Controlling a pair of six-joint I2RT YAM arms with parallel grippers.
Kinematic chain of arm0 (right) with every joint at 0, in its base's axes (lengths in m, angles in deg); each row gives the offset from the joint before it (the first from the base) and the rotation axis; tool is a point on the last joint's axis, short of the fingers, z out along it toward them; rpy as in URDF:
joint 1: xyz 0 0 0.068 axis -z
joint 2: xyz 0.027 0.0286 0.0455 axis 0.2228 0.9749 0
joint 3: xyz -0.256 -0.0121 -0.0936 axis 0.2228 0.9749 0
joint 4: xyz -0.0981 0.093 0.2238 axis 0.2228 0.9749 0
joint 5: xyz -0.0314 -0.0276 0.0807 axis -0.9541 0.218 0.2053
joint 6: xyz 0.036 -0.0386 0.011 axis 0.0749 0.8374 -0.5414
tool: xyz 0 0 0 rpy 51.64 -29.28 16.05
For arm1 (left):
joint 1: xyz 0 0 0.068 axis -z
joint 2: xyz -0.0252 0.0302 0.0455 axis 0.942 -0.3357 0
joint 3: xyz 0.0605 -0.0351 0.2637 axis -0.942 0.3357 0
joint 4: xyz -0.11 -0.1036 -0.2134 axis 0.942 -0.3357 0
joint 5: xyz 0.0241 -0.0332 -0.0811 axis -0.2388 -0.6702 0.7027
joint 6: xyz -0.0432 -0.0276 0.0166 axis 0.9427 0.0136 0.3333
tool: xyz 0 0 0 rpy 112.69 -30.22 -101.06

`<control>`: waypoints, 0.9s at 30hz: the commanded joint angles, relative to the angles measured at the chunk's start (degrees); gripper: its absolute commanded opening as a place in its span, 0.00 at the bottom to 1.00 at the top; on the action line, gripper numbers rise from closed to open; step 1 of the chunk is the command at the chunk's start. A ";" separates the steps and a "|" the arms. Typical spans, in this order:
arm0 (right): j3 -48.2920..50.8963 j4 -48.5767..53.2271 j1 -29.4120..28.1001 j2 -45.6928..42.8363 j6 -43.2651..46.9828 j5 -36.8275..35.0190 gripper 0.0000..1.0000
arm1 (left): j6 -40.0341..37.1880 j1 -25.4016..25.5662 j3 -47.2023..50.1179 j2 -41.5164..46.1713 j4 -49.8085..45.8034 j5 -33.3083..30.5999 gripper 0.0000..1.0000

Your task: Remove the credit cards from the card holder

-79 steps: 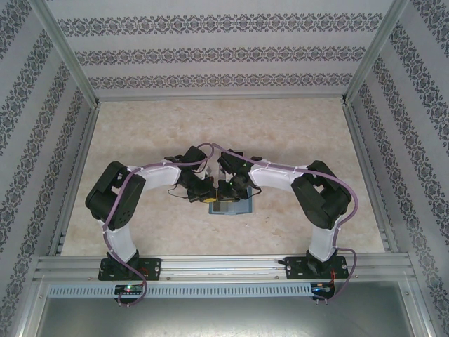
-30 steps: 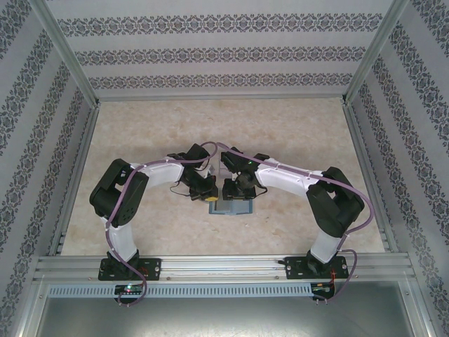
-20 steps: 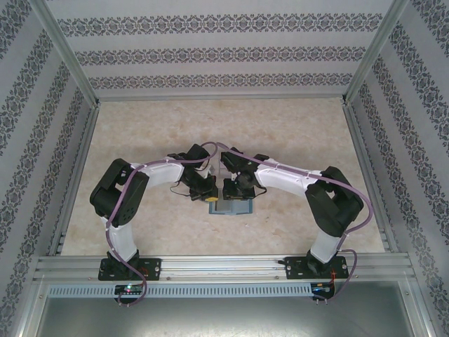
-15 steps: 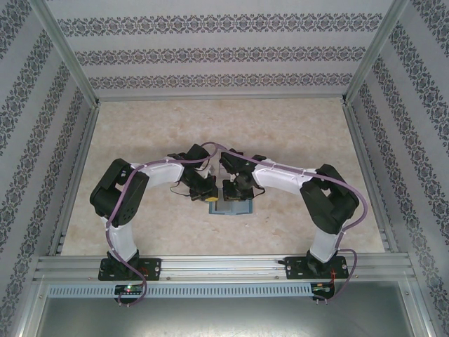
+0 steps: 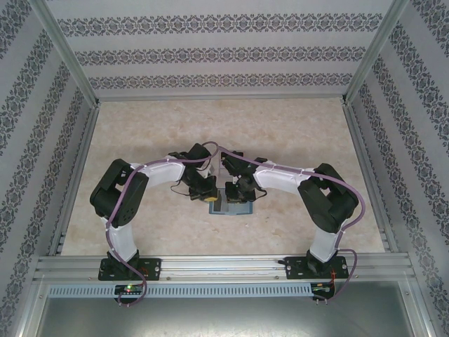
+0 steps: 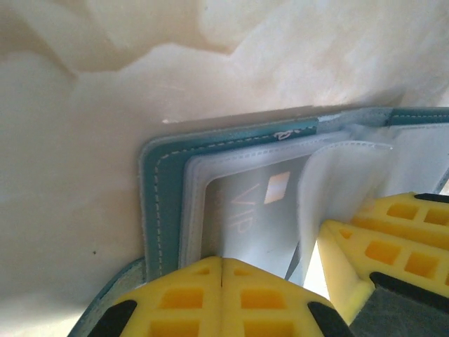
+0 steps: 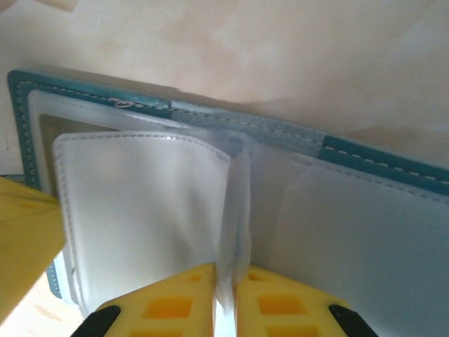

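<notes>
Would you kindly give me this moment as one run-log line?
left gripper shut, over card holder | right gripper shut on clear sleeve | credit card inside

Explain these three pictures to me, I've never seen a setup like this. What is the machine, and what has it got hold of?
These are two robot arms bolted to the near edge of a table, each ending in a yellow two-finger claw. The wide picture looks down from above. It shows the left arm, the right arm and a pale table, with a teal wallet lying open between the arms. The other two pictures come from cameras on the wrists, each looking past its own claw. The left claw is shut and sits at the wallet's edge, seemingly pinning it down. A grey card marked VIP sits in a see-through pocket. The right claw pinches one clear leaf of the wallet.
</notes>
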 commanded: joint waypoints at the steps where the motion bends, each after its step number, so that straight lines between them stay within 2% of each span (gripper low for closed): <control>1: 1.80 0.66 0.84 -0.88 0.28 -0.48 0.15 | -1.62 0.42 -2.08 2.19 -4.00 -2.01 0.00; 10: 2.36 -0.09 1.09 -0.89 0.30 -0.10 0.14 | -2.20 1.75 -4.61 -0.44 -6.91 -1.98 0.00; 23: 2.61 -0.09 1.35 -1.47 0.48 0.17 0.14 | -1.80 3.29 -6.57 -3.30 -5.79 0.20 0.00; 27: 2.45 0.10 1.38 -2.75 0.30 0.13 0.18 | -1.79 3.30 -6.82 -3.04 -5.46 0.30 0.00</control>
